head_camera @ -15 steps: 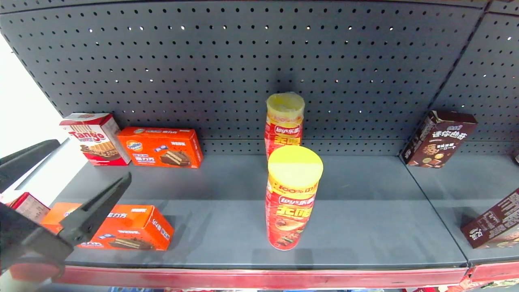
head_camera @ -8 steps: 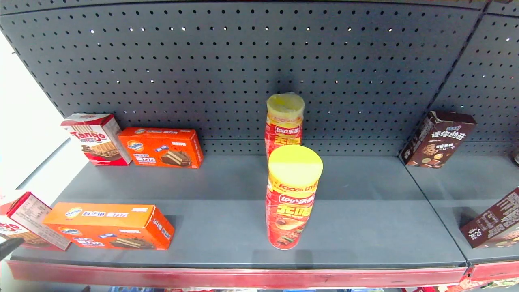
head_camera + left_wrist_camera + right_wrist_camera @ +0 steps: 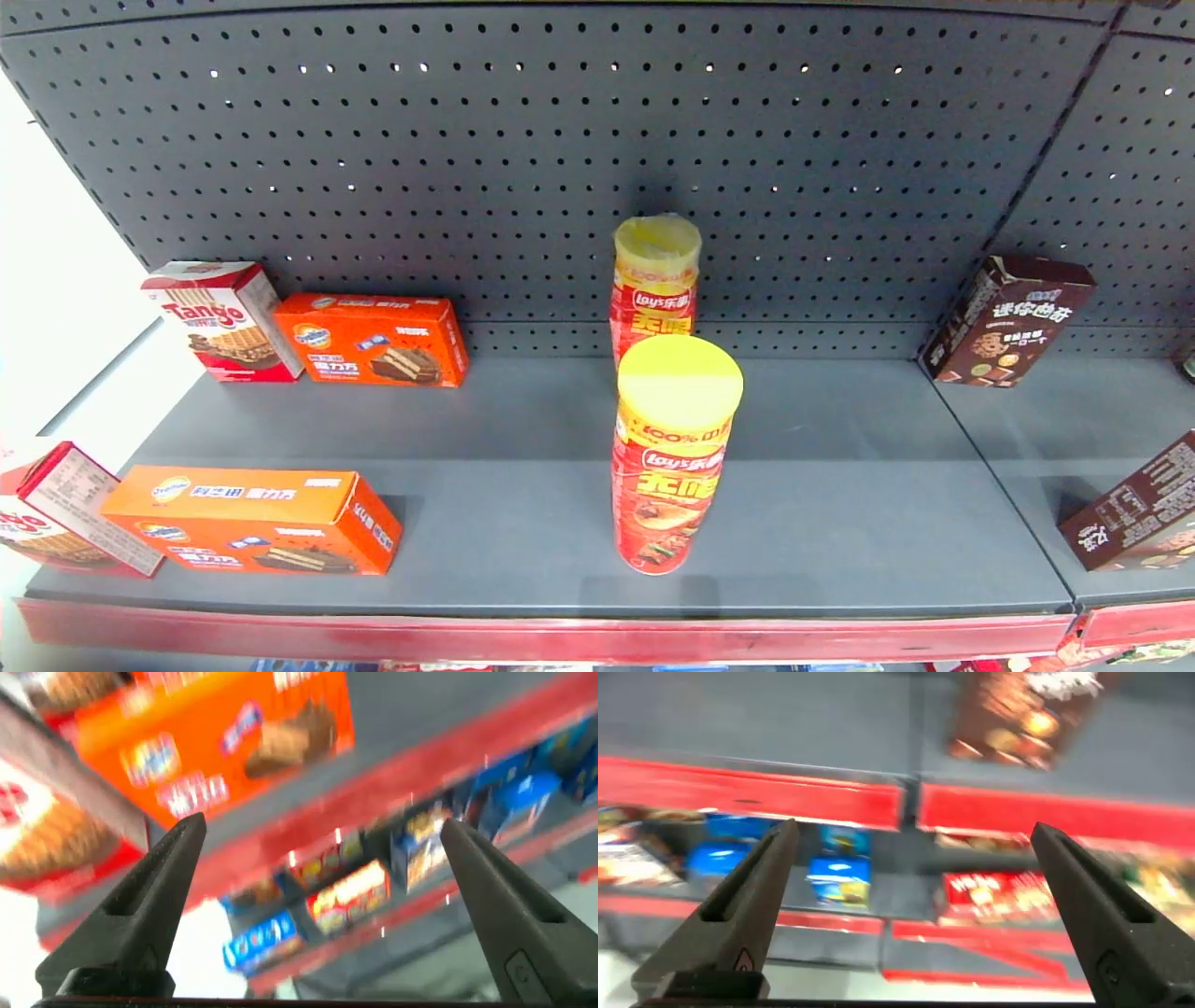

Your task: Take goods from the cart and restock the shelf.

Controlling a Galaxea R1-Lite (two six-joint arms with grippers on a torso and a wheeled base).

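A dark grey shelf (image 3: 840, 504) is running across the head view, with a perforated back panel (image 3: 467, 140) rising behind it and a red front lip (image 3: 560, 639) closing its near edge. Taking the front chip can (image 3: 674, 457) as the dial's centre, it is standing upright near the lip. The rear chip can (image 3: 653, 280) is standing at twelve o'clock against the panel. At ten o'clock the back orange box (image 3: 373, 338) is leaning on the panel, with the back wafer box (image 3: 219, 317) just beside it on the far side. At nine o'clock the front orange box (image 3: 252, 523) is lying flat, and the front wafer box (image 3: 65, 513) is touching its outer end. At two o'clock the back brown box (image 3: 1013, 319) is tilting against the panel, and at three o'clock the front brown box (image 3: 1134, 518) is lying in the neighbouring bay.

The left wrist view is looking past the lip. The left gripper (image 3: 322, 821) is hanging with its fingers spread wide and nothing between them. Beyond them are the front orange box (image 3: 215, 737) and blurred packets (image 3: 350, 896) on a lower level.

In the right wrist view, the right gripper (image 3: 913, 826) is likewise gaping and empty. Beyond it are the front brown box (image 3: 1027, 714), blue packs (image 3: 840, 873) and a red pack (image 3: 999, 896) below.
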